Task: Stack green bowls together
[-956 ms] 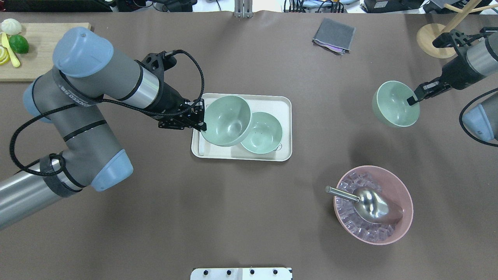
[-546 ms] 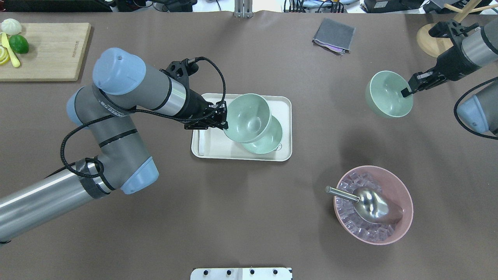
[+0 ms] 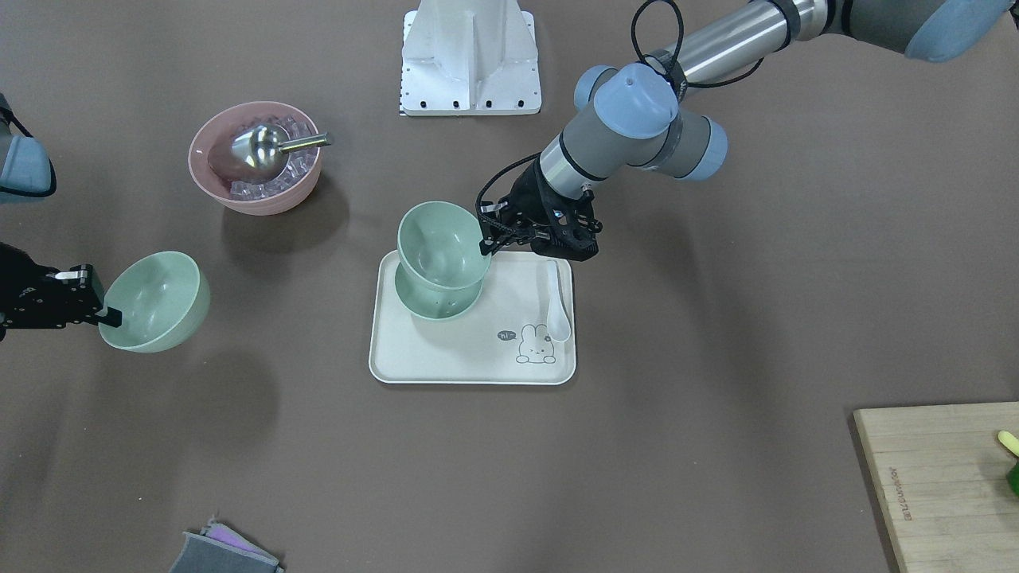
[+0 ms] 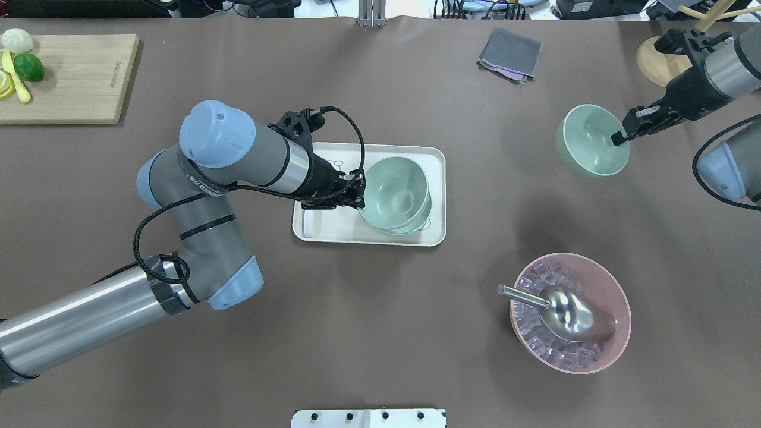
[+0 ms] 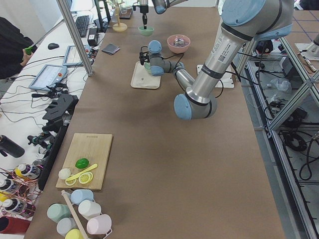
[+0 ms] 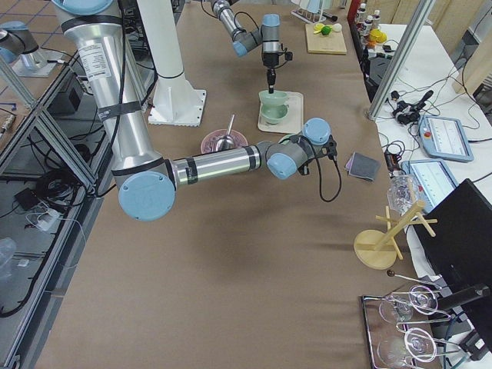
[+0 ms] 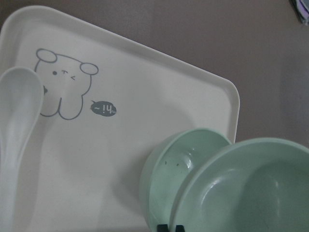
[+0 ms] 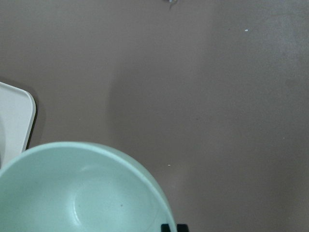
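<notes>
My left gripper (image 4: pixel 359 193) is shut on the rim of a green bowl (image 4: pixel 392 190) and holds it tilted, just over a second green bowl (image 4: pixel 413 229) that stands on the cream tray (image 4: pixel 321 229). In the front view the held bowl (image 3: pixel 442 243) overlaps the tray bowl (image 3: pixel 438 304). The left wrist view shows the held bowl (image 7: pixel 251 188) offset from the lower one (image 7: pixel 174 169). My right gripper (image 4: pixel 618 138) is shut on the rim of the third green bowl (image 4: pixel 588 139), held in the air off to the right, also seen in the front view (image 3: pixel 155 301).
A white spoon (image 3: pixel 557 310) lies on the tray beside the bowls. A pink bowl (image 4: pixel 571 312) with ice and a metal scoop stands at the front right. A grey cloth (image 4: pixel 510 54), a wooden stand (image 4: pixel 657 59) and a cutting board (image 4: pixel 65 77) lie along the far edge.
My left gripper has carried its bowl to the right, from beside the tray bowl to over it. My right gripper has moved its bowl a little towards the table's far side.
</notes>
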